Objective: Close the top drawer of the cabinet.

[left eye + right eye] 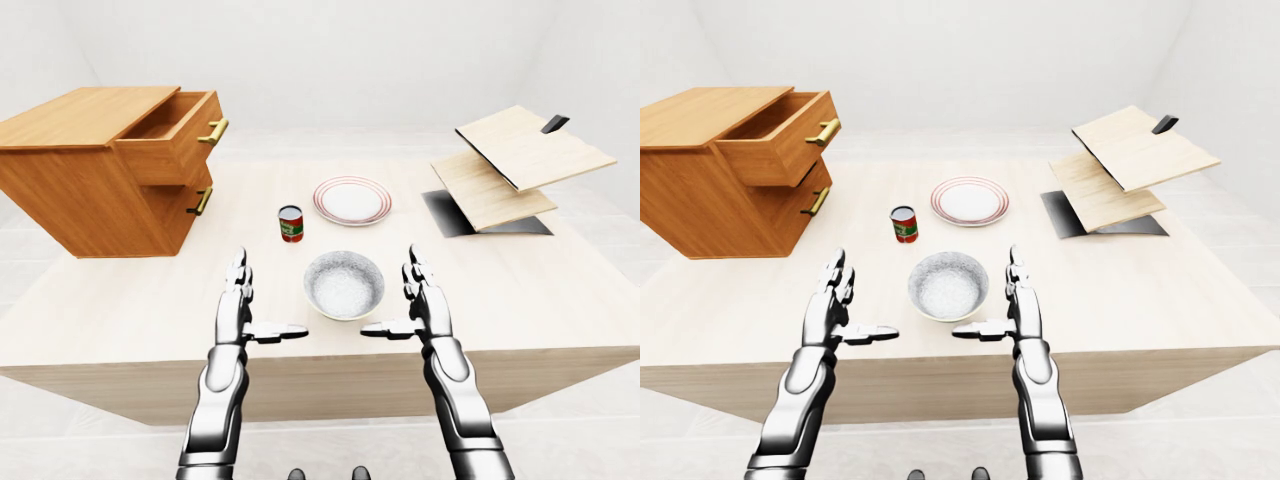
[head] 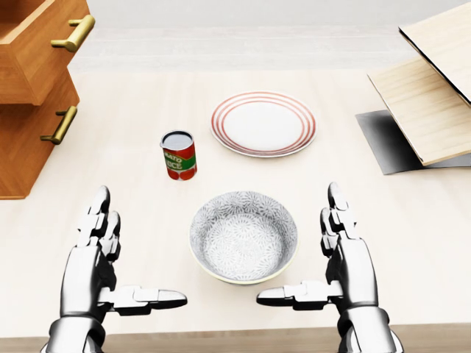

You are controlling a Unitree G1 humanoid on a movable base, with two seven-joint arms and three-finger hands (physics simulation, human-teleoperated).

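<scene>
A wooden cabinet [image 1: 70, 190] stands at the left of the table in the left-eye view. Its top drawer [image 1: 170, 135] is pulled out, with a brass handle [image 1: 213, 131] on its face; the lower drawer [image 1: 188, 203] is pushed in. My left hand [image 1: 247, 305] hovers open over the table's near edge, well below and to the right of the cabinet. My right hand [image 1: 410, 300] is open too, on the other side of the bowl. Neither hand touches anything.
Between my hands sits a patterned white bowl [image 2: 243, 237]. Above it lie a red tomato can [image 2: 179, 155] and a red-rimmed plate [image 2: 263, 123]. Tilted wooden boards [image 1: 520, 160] rest over a dark mat [image 1: 455, 215] at the right.
</scene>
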